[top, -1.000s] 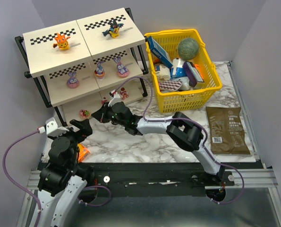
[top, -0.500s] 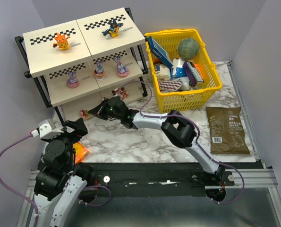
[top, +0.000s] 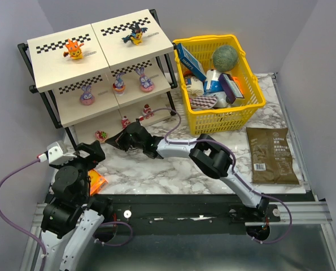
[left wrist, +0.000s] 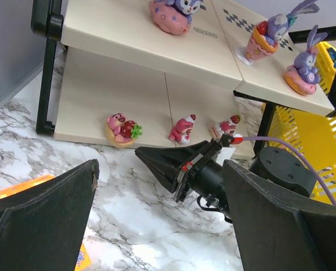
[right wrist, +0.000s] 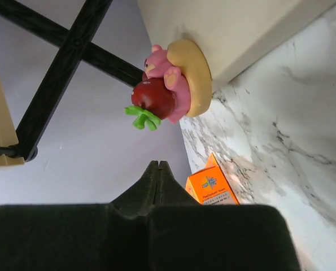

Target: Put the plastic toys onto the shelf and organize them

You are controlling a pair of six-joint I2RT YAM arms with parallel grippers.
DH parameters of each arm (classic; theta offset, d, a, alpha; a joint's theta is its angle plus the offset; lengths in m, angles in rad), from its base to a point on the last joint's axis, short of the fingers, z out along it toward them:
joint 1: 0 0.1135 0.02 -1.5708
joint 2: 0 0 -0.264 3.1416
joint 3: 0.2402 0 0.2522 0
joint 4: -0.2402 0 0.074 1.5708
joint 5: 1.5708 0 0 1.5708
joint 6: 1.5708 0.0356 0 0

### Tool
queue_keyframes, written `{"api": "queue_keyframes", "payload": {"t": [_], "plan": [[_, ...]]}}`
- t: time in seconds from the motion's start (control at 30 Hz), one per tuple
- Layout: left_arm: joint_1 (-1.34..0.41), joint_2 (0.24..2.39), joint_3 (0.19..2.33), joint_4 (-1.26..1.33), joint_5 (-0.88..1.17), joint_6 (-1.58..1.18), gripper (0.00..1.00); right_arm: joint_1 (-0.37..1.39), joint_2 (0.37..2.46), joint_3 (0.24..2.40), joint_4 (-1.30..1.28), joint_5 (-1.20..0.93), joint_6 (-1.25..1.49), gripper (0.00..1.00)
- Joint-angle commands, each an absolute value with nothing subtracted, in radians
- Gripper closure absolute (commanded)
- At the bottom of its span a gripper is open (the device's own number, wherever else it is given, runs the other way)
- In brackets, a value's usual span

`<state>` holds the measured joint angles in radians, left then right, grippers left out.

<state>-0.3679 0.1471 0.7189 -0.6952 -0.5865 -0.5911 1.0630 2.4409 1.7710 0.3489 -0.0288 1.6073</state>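
The shelf (top: 59, 69) stands at the back left. Its top tier holds the orange toy (top: 73, 49) and the black-and-yellow winged toy (top: 135, 35). Three purple bunny-eared toys (top: 119, 84) stand on the middle tier. Three small red-pink toys (top: 125, 121) stand on the bottom tier, also seen in the left wrist view (left wrist: 182, 129). My right gripper (top: 120, 139) is shut and empty, low in front of the bottom tier, its tip (right wrist: 158, 165) pointing below the leftmost pink toy (right wrist: 170, 84). My left gripper (left wrist: 159, 169) is open and empty, in front of the right one.
A flat orange packet (top: 98, 182) lies on the marble beside the left arm. A yellow basket (top: 252, 107) of boxes and a green ball stands right of the shelf. A brown pouch (top: 272, 155) lies at the right.
My right gripper has drawn back from the bottom tier toward the front left, leaving red-pink toys on the shelf. My left arm shifted slightly left.
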Motion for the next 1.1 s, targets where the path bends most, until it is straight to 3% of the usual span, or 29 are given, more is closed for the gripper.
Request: {"api": "queue_keyframes", "payload": {"t": [0.0, 0.33, 1.07], "plan": [[-0.367, 0.143, 0.690, -0.670, -0.617, -0.584, 0.01, 1.091, 2.456, 1.767, 0.325, 0.034, 1.706, 0.99], [-0.367, 0.109, 0.672, -0.666, -0.623, -0.583, 0.01, 1.106, 2.490, 1.790, 0.259, 0.072, 1.879, 0.99], [-0.365, 0.083, 0.667, -0.649, -0.611, -0.577, 0.01, 1.108, 2.661, 2.101, 0.068, 0.146, 2.031, 0.99]]}}
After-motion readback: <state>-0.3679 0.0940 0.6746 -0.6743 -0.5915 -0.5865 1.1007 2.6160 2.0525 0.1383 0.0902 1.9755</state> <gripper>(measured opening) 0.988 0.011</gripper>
